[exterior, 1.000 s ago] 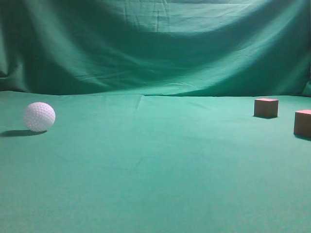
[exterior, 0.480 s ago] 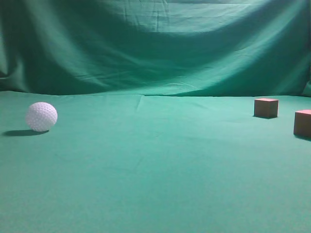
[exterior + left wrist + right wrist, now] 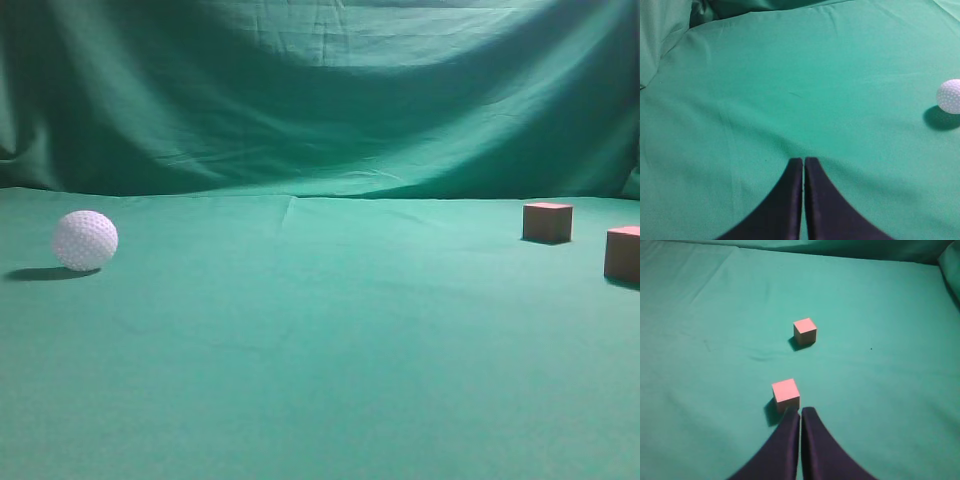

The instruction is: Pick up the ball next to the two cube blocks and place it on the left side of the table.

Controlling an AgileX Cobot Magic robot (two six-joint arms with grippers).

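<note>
Since a second ago the ball (image 3: 85, 241) has crept slightly rightward and now rests free at the table's (image 3: 320, 380) left, far from the two cube blocks (image 3: 548, 222), so with my left gripper (image 3: 803, 161) and right gripper (image 3: 800, 411) clenched empty, placement looks done

Green cloth table (image 3: 320, 380) with three things resting on it.

You have the ball (image 3: 85, 240) sitting by the table's left edge, white and dimpled, casting a shadow to its left. Near the right edge sit your two cubes, well apart from the ball: one (image 3: 548, 221) farther back, the other (image 3: 623, 253) closer to the front and cut by the frame. The cloth runs smooth, with a faint crease at the back edge, mid-table.
</note>
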